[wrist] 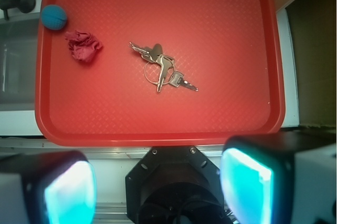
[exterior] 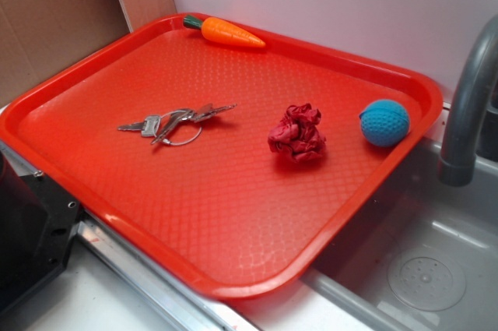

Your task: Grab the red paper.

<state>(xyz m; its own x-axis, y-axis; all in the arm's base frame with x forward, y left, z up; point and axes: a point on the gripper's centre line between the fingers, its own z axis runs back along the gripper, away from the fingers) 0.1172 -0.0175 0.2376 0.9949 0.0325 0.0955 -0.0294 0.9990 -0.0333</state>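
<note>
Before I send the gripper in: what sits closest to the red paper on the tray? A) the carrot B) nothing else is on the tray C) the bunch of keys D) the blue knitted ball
D: the blue knitted ball lies just beside the red paper, apart from it; the keys and carrot sit farther off.

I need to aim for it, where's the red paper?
The red paper lies on the tray, between the keys and the blue ball, nearer the ball.
</note>
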